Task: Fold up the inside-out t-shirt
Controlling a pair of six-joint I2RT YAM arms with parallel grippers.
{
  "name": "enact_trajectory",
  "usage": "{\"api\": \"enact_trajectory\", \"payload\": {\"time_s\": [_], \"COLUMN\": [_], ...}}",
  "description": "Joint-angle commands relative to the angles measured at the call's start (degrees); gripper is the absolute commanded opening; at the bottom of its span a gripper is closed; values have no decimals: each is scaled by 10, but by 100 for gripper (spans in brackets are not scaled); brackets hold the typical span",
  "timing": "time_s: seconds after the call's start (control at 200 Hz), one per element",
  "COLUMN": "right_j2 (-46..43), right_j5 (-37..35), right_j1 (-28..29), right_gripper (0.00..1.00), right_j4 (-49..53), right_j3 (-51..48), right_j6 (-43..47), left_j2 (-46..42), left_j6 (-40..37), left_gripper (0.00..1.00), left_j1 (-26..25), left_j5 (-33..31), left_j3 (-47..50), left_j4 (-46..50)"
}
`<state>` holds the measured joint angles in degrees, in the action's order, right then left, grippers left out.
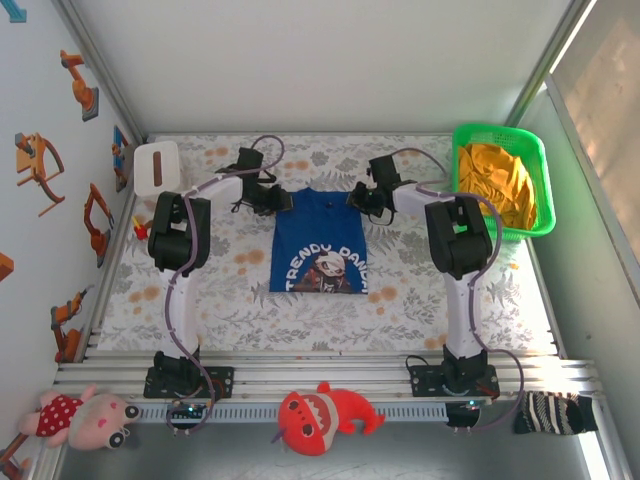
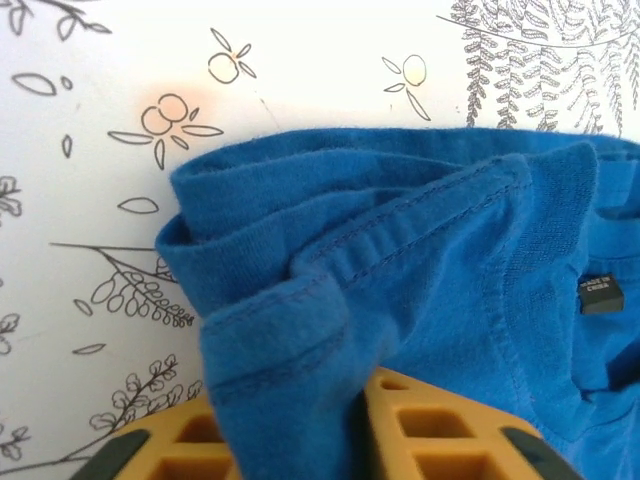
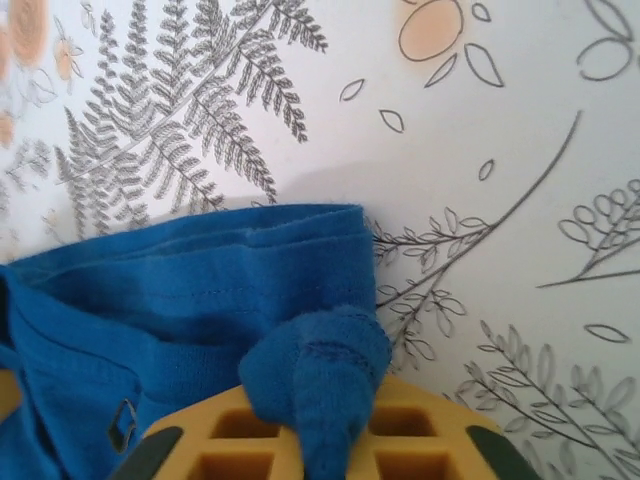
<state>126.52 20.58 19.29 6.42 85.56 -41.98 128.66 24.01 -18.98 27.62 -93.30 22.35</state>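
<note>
The shirt lies flat in the middle of the bench, its far shoulders pinched by the left hand and right hand. The right grips only a small tuck, which may slip on lifting and skew the fold

There are two arms, the left arm and the right arm, and two pincers, the left pincer and the right pincer. Between the pincers is one blue t-shirt. Left of the left pincer is one white box, and right of the right pincer is one green basket holding one yellow garment. Well apart, on the near side of both pincers, are two soft toys, a pink doll and a red shark, and one striped cloth.
</note>
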Motion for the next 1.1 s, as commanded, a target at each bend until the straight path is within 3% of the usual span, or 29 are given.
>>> {"api": "enact_trajectory", "payload": {"time_s": [0.0, 0.04, 0.381, 0.601, 0.826, 1.097], "right_j2": [21, 7, -160, -180, -129, -81], "right_j5": [48, 52, 81, 76, 75, 92], "right_j1": [6, 3, -16, -16, -18, -39], "right_gripper": [0, 0, 0, 0, 0, 0], "right_j4": [-36, -47, -181, -203, -197, -115], "right_j3": [-5, -14, -177, -209, -165, 29], "right_j6": [-9, -10, -77, -97, -106, -111], "left_j2": [7, -3, -141, -153, -108, -50], "left_j6": [6, 7, 38, 42, 48, 66], "left_gripper": [8, 0, 0, 0, 0, 0], "left_j1": [0, 4, 42, 46, 53, 67], "left_j5": [23, 24, 68, 72, 74, 89], "left_j3": [14, 22, 139, 165, 116, -80], "left_j4": [-20, -27, -98, -107, -107, -69]}}
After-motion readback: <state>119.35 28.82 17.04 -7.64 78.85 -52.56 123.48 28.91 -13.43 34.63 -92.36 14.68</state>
